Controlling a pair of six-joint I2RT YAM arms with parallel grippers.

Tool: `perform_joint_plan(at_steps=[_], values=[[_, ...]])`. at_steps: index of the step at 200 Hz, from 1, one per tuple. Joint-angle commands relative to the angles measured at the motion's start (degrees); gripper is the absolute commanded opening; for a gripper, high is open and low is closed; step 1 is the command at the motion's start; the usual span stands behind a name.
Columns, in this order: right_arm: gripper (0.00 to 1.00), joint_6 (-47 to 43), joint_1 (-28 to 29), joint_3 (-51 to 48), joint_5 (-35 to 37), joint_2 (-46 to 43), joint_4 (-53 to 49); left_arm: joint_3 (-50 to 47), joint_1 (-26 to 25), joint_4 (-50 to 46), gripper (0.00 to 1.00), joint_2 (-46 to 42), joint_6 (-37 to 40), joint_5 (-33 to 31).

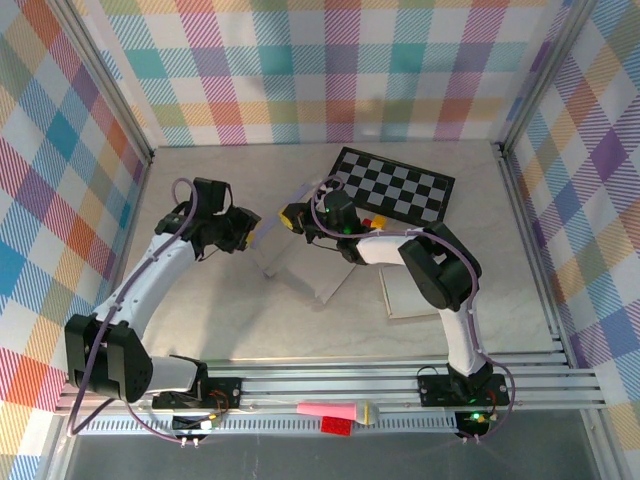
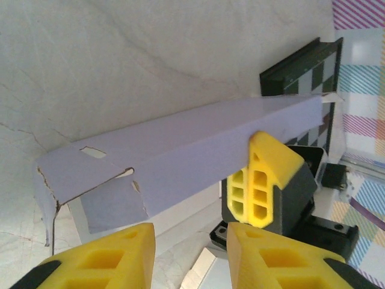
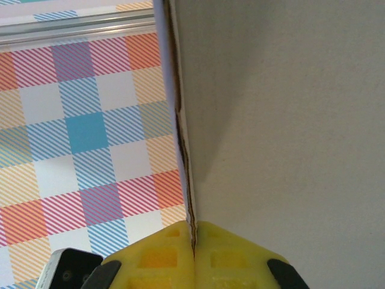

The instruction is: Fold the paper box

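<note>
The paper box (image 1: 318, 272) is a pale lavender cardboard piece, partly raised off the table mid-scene. In the left wrist view its long folded panel (image 2: 180, 144) runs across the frame, with a slotted flap at its left end. My right gripper (image 1: 296, 216) is shut on the panel's upper edge; its yellow fingers (image 2: 260, 180) pinch the cardboard, and the thin edge sits clamped between them (image 3: 192, 241). My left gripper (image 1: 256, 233) hovers just left of the box, its jaws (image 2: 189, 253) open with nothing between them, a short way from the panel.
A black-and-white checkerboard (image 1: 395, 185) lies behind the right gripper. A flat white sheet (image 1: 415, 290) rests under the right arm. Pink (image 1: 335, 409) and red (image 1: 337, 426) items sit on the front rail. Patterned walls enclose the table.
</note>
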Motion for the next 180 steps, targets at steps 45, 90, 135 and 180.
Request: perform_joint_plan(at_steps=[45, 90, 135, 180], values=[[0.0, 1.47, 0.4, 0.52, 0.93, -1.84, -0.39, 2.09, -1.69, -1.35, 0.36, 2.74, -1.23, 0.14], [0.0, 1.92, 0.4, 0.77, 1.02, -1.9, -0.37, 1.85, -1.89, -2.86, 0.37, 2.85, -0.87, -1.4], [0.0, 2.45, 0.38, 1.13, 1.19, -1.9, -0.47, 2.97, -1.97, -3.58, 0.37, 3.69, -0.35, -2.3], [0.0, 2.86, 0.42, 1.05, 1.54, -2.33, -0.56, 3.61, -1.98, -5.86, 0.38, 4.08, 2.49, -2.64]])
